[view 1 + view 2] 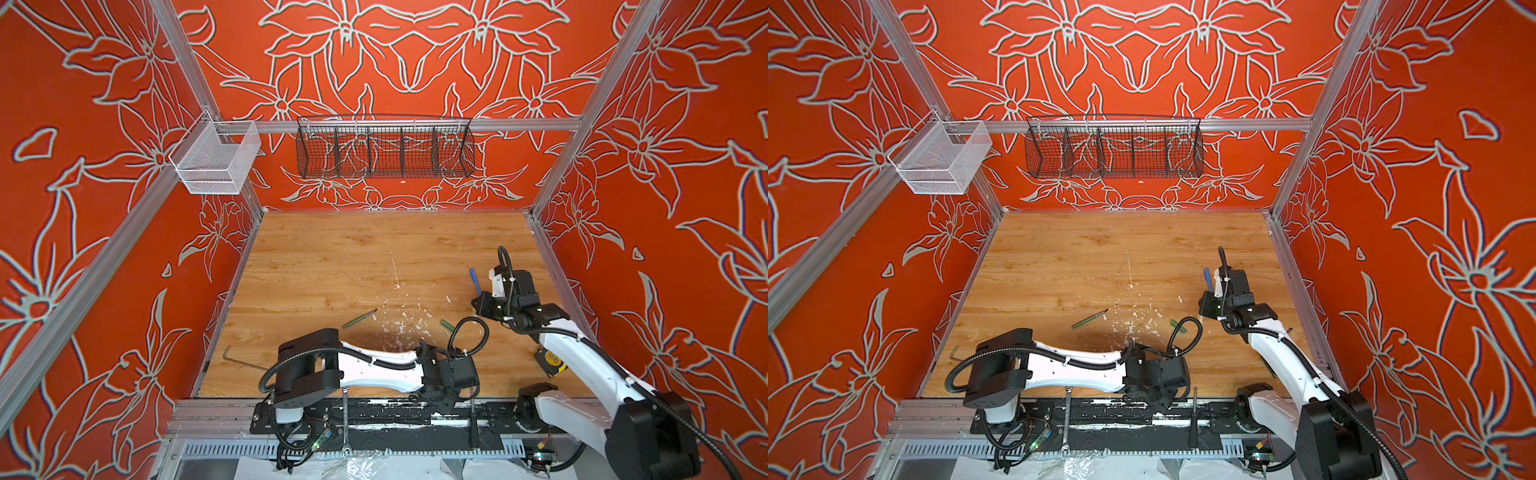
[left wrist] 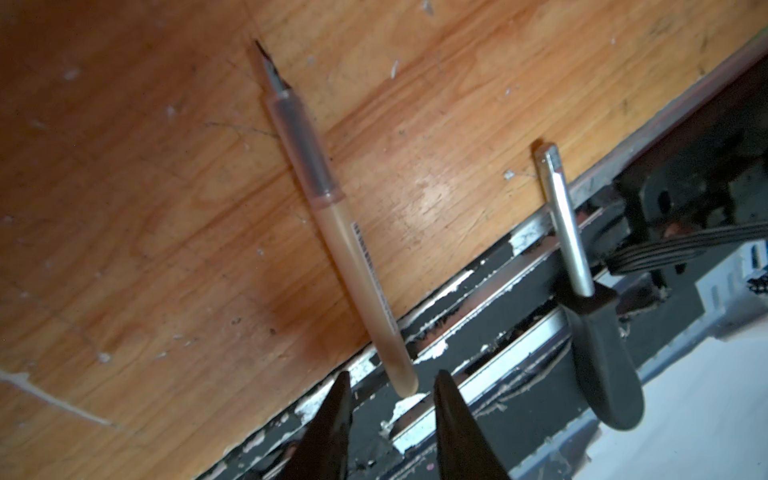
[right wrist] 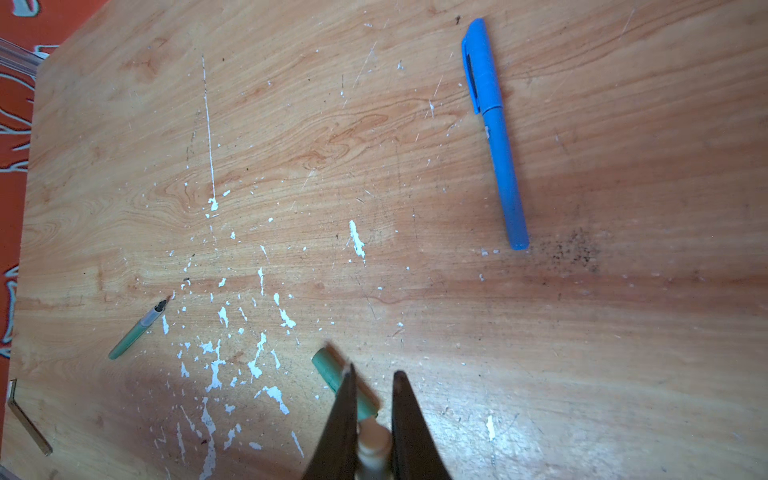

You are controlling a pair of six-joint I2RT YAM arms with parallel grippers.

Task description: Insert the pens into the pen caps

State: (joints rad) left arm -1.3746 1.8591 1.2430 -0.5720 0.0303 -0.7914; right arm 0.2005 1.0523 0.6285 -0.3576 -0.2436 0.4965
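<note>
— pens: where are they?
— tan pen (image 2: 338, 232) is flat on the table (image 2: 124, 208), back end sticking past the edge, between the left gripper (image 2: 390, 376) tips. jaws part open, gap on both sides, gripping nothing.
— right side?
— right gripper (image 3: 374, 374) is clamped on the tan cap (image 3: 374, 446). green cap (image 3: 330, 368) lies on the wood, partly hidden behind one finger. green pen (image 3: 137, 330) is well off to the side, uncapped, by the white paint flecks (image 3: 214, 374).
— blue?
— blue pen (image 3: 505, 187) lies with the blue cap (image 3: 478, 62) on, well apart from the rest.
</note>
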